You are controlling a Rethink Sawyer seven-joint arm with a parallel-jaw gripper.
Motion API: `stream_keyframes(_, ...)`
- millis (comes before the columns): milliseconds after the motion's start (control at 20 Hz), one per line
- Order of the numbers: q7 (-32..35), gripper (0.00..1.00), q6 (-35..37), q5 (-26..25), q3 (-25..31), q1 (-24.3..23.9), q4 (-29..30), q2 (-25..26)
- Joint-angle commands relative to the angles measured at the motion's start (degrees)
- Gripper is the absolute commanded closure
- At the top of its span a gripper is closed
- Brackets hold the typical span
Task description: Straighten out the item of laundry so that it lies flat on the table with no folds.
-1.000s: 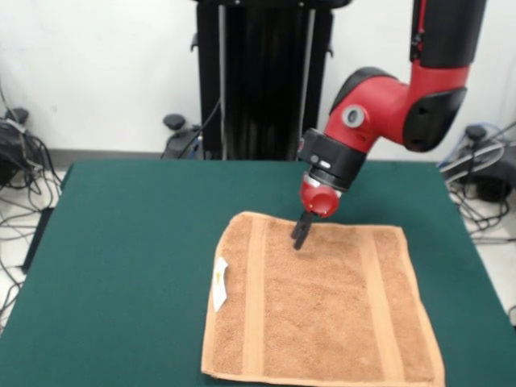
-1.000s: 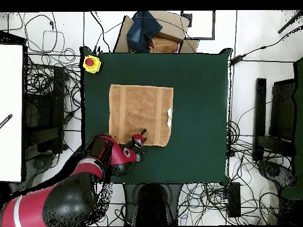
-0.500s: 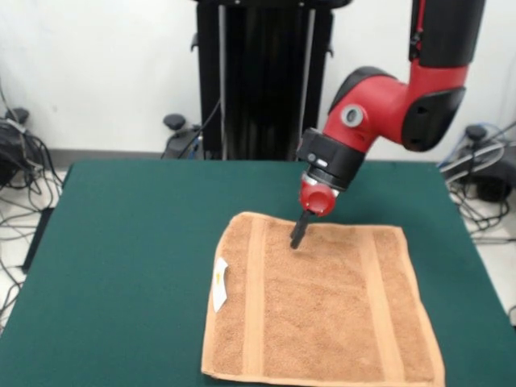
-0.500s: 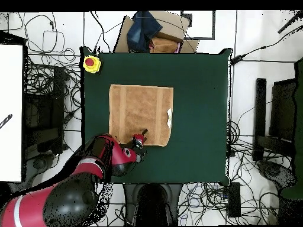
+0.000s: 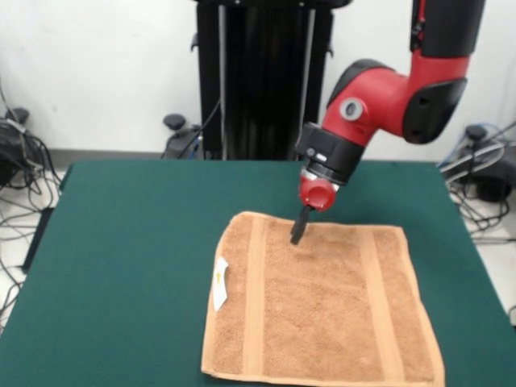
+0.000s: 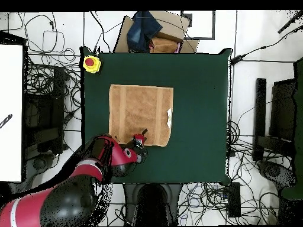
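The orange-tan towel [image 5: 322, 302] lies spread flat on the green table [image 5: 129, 242], with two woven bands and a white tag [image 5: 219, 284] at its left edge. It also shows in the overhead view [image 6: 139, 113] on the table [image 6: 198, 106]. My gripper [image 5: 297, 231] hangs from the red arm just above the towel's far edge, near the middle of that edge, with its black fingers close together and holding nothing. In the overhead view the gripper [image 6: 144, 132] sits over the towel's bottom edge.
A yellow box with a red button [image 6: 90, 62] sits at the table's corner in the overhead view. The black pedestal [image 5: 262, 76] stands behind the table. Cables lie on the floor round the table.
My gripper has lifted slightly and shifted a little away from the towel's surface. The towel has not moved.
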Motion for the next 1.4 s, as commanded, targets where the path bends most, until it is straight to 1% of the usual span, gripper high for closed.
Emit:
stream_keyframes(50, 23.9, 0.0, -2.1, -3.3, -0.2, 1.7, 5.4, -3.9)
stream_keyframes(150, 23.5, 0.0, -2.2, -2.8, -0.4, 2.0, 6.8, -5.2)
stream_keyframes(250, 25.5, 0.0, -1.5, -3.8, -0.6, 2.9, 7.4, -5.7)
stream_keyframes(350, 31.1, 0.0, 1.4, -7.0, -1.0, 4.3, 7.5, -4.7)
stream_keyframes(700, 44.0, 0.0, 11.8, -15.0, -1.3, 7.1, 6.2, -0.5)
stream_keyframes(950, 45.3, 0.0, 14.9, -16.0, -0.5, 6.6, 4.5, 1.3)
stream_keyframes(1150, 46.6, 0.0, 16.3, -17.3, 0.1, 6.3, 4.4, 2.2)
stream_keyframes(1400, 43.9, 0.0, 13.7, -18.3, 1.2, 4.5, 4.5, 2.0)
